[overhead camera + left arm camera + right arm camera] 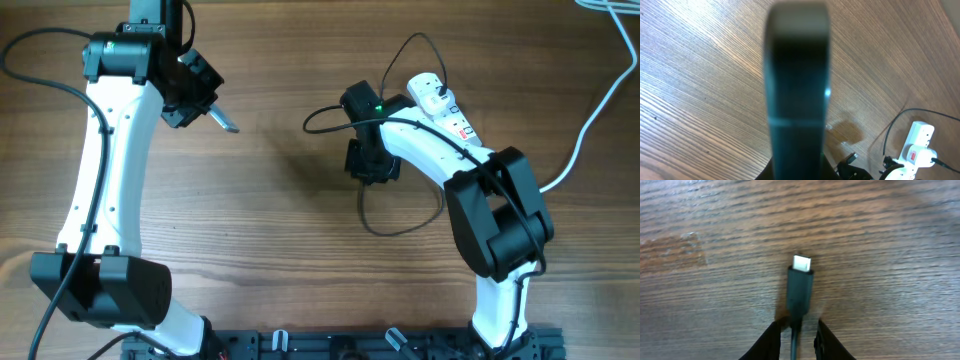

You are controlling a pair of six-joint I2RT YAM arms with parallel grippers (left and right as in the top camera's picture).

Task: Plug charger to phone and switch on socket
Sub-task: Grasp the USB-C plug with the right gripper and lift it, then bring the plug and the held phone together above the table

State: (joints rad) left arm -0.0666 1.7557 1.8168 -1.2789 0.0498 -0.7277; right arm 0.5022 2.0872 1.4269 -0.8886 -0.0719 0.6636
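My pincer, at the bottom middle of the frame, is closing on the charger's black connector, silver tip pointing up-frame, above the wooden tabletop.

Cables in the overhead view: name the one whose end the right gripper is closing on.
The thin black charger cable, looping on the table; its connector tip sticks out between the right gripper's fingers. The thick white cord runs off the right edge.
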